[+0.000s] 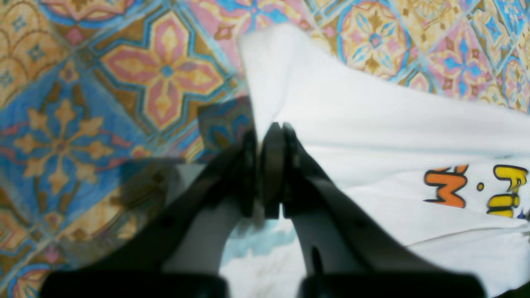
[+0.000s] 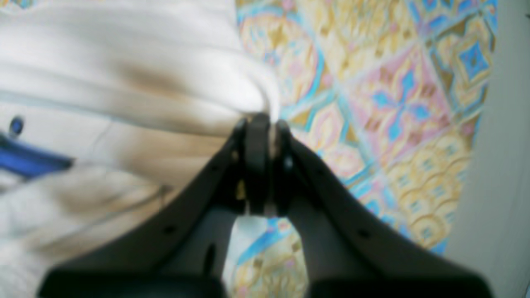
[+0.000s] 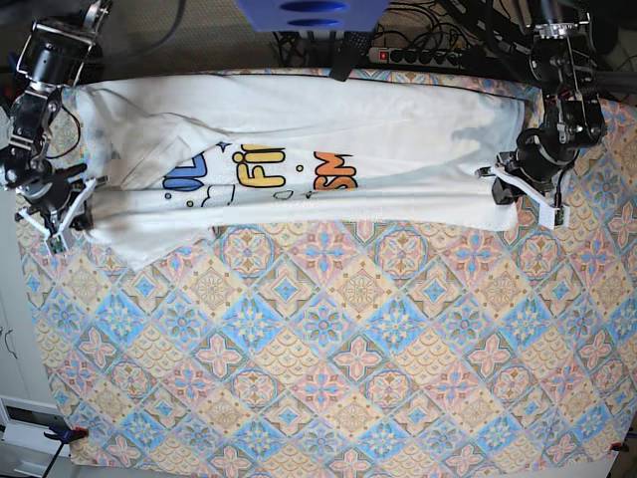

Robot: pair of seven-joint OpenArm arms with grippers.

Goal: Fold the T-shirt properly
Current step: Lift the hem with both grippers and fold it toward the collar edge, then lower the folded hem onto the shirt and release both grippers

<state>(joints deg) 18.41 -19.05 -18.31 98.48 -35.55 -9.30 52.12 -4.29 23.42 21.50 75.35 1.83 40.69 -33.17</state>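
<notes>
T-shirt [image 3: 299,164] lies stretched sideways across the far end of the table, a long white band on the patterned tablecloth [image 3: 328,339], with its bright lettering facing up: blue on one side, yellow in the middle, orange next to it. A fold of cloth runs along its length, so the printed part shows only in a strip between the upper layer and the near hem.

My left gripper [image 1: 265,136] is closed tight on the edge of the shirt. From the left wrist view the two dark fingers [image 1: 290,165] are pressed together with white cloth pinched between them, and the fabric fans out to the right from that pinch, carrying the orange and yellow letters. In the base view this gripper sits at the shirt's end on the right of the picture.

My right gripper [image 2: 261,124] is closed too, holding the other end of the shirt. The right wrist view is blurred, but the fingers [image 2: 254,161] meet on a gathered bunch of white cloth that pulls away to the left in soft ridges, with a bit of the blue print at the frame's left edge. In the base view it is at the shirt's end on the left
</notes>
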